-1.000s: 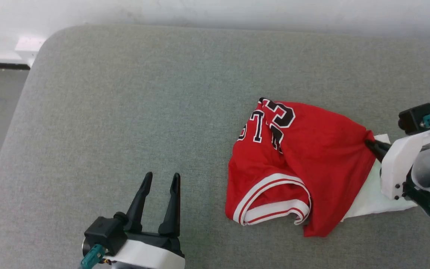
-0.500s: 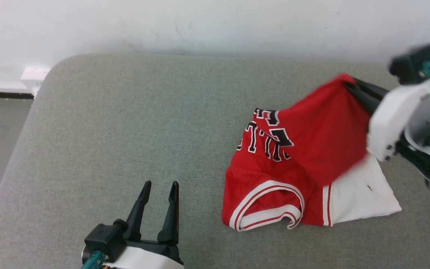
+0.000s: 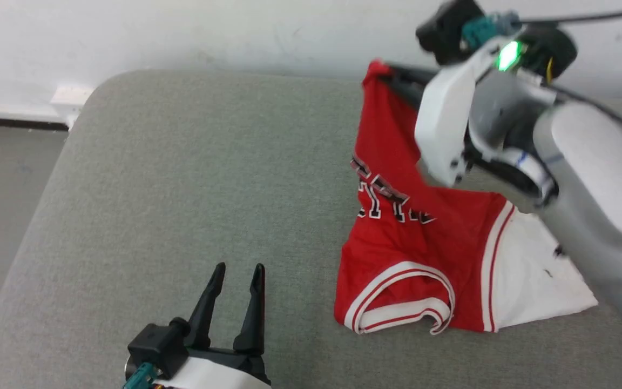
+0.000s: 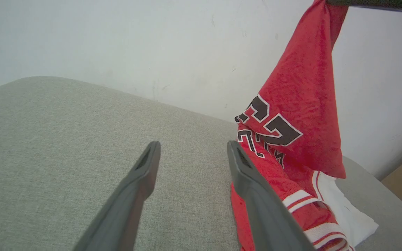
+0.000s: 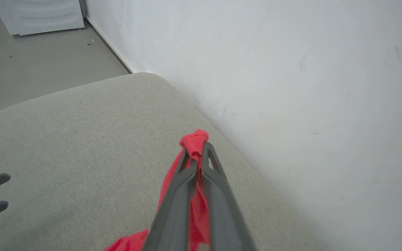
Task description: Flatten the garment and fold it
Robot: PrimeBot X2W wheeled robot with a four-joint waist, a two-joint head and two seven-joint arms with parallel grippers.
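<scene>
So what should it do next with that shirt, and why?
Probably bring the open left gripper to pinch the garment at its striped hem: the right gripper is shut on one raised corner, while the rest lies bunched on the cushion.

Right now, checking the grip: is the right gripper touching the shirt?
Touching. The right wrist view shows the right gripper shut on a bunch of shirt.

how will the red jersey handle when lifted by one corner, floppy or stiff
Probably very floppy: pinched by the right gripper, the garment hangs in a limp drape, its lower part bunched on the grey cushion. Likely light, since a small pinch of cloth carries it. It will likely sag and twist rather than spread flat.
</scene>
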